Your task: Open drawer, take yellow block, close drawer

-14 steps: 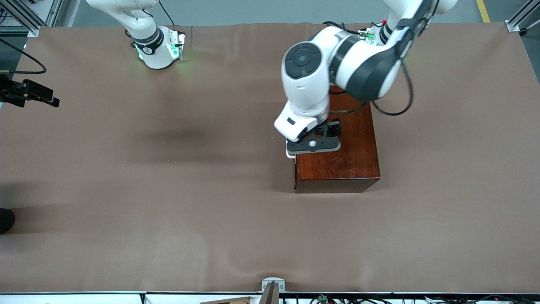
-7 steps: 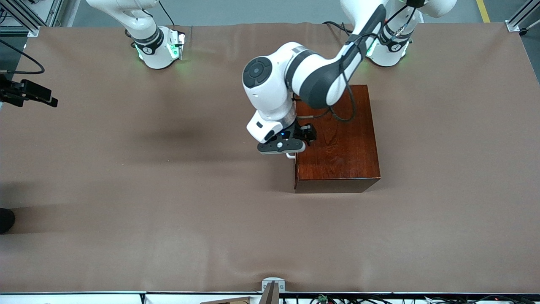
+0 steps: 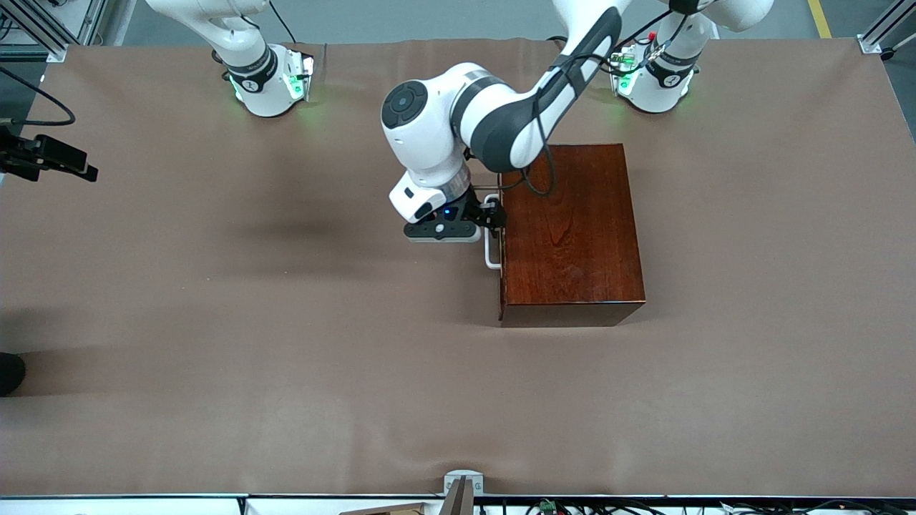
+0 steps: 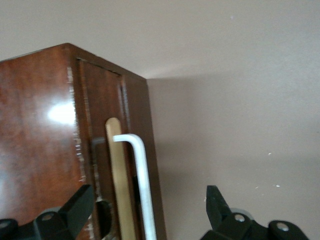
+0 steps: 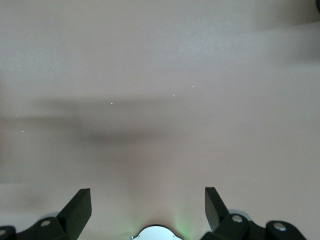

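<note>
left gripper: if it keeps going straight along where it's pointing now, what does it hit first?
Most likely the white loop handle on the drawer front: in the left wrist view it sits between the open fingers of the left gripper. Depth is unclear; slightly off, a finger would meet the drawer front instead.

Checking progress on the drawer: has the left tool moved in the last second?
Yes. The left tool has moved off the top of the wooden box toward the right arm's end, now beside the white handle.

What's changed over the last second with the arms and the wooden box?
The left hand swung off the box top toward the right arm's end, now open beside the white handle, gripping nothing. The drawer stayed shut, the box unmoved, the right hand waiting open.
</note>
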`<state>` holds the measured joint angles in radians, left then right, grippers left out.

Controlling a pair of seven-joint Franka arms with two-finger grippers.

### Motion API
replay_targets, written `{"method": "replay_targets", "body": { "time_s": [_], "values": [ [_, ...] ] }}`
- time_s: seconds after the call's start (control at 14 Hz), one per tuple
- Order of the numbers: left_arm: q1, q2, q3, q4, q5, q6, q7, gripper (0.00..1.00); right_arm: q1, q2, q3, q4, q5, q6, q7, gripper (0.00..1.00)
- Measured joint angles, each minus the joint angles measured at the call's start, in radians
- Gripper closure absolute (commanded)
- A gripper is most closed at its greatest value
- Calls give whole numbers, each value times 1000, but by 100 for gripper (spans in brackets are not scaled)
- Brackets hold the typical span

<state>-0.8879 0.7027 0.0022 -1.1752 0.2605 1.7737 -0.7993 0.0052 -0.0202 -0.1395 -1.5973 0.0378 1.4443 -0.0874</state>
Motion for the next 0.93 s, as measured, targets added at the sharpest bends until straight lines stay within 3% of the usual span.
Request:
{"method": "replay_targets", "body": {
  "time_s": [0.93],
  "values": [
    [-42,67,13,-4,0,-29,-182,0,0,4,4,27,0,5,0,0]
  ]
}}
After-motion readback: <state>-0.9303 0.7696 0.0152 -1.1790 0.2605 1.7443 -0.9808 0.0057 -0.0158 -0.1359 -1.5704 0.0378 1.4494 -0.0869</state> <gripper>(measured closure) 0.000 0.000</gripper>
